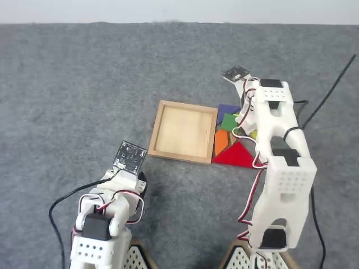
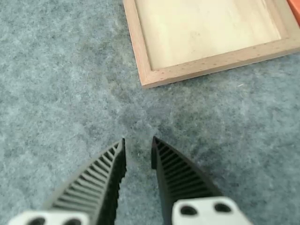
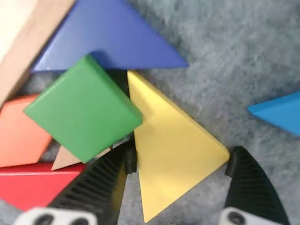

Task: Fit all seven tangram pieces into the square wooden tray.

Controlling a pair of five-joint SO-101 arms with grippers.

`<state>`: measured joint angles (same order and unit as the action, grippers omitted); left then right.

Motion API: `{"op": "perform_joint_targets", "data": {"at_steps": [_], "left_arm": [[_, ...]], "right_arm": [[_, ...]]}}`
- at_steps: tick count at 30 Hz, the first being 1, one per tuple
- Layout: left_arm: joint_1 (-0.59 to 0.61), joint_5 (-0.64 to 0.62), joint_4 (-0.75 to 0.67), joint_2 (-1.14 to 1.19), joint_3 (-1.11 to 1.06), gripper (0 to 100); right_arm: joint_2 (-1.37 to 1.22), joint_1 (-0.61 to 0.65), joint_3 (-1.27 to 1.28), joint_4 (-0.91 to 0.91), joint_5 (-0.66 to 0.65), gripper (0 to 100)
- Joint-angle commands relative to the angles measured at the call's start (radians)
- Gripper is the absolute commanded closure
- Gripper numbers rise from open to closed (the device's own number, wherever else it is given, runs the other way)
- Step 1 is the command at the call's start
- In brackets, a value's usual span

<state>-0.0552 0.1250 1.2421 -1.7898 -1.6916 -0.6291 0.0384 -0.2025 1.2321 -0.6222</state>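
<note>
Tangram pieces (image 1: pixel 235 154) clustered just right of tray (image 1: pixel 185 130), left end effector (image 2: pixel 138 140) before tray

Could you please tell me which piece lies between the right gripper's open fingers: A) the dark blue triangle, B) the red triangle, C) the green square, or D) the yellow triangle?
D: in the right wrist view the right gripper is open with the yellow triangle between its fingers.

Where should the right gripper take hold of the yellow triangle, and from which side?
From straight above: the yellow triangle lies flat on the carpet, with the open right gripper straddling it. Pinch across it, one finger on the edge beside the green square, the other on the free side facing the light blue piece. The green square crowds that edge, so clearance looks tight.
</note>
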Motion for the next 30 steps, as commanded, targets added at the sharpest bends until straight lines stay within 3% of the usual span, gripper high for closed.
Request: {"op": "perform_joint_targets", "data": {"at_steps": [1, 9, 21, 30], "left_arm": [[-0.002, -0.006, 0.005, -0.002, 0.007, 91], [-0.002, -0.006, 0.005, -0.002, 0.007, 91], [-0.002, -0.006, 0.005, -0.002, 0.007, 91], [-0.002, -0.006, 0.005, -0.002, 0.007, 91]], "right_arm": [[-0.013, -0.012, -0.061, -0.016, -0.011, 70.0], [-0.025, -0.015, -0.066, 0.002, -0.008, 85.7], [0.177, -0.022, -0.063, 0.136, 0.071, 86.2], [0.259, -0.013, -0.066, 0.236, 0.031, 85.7]]}}
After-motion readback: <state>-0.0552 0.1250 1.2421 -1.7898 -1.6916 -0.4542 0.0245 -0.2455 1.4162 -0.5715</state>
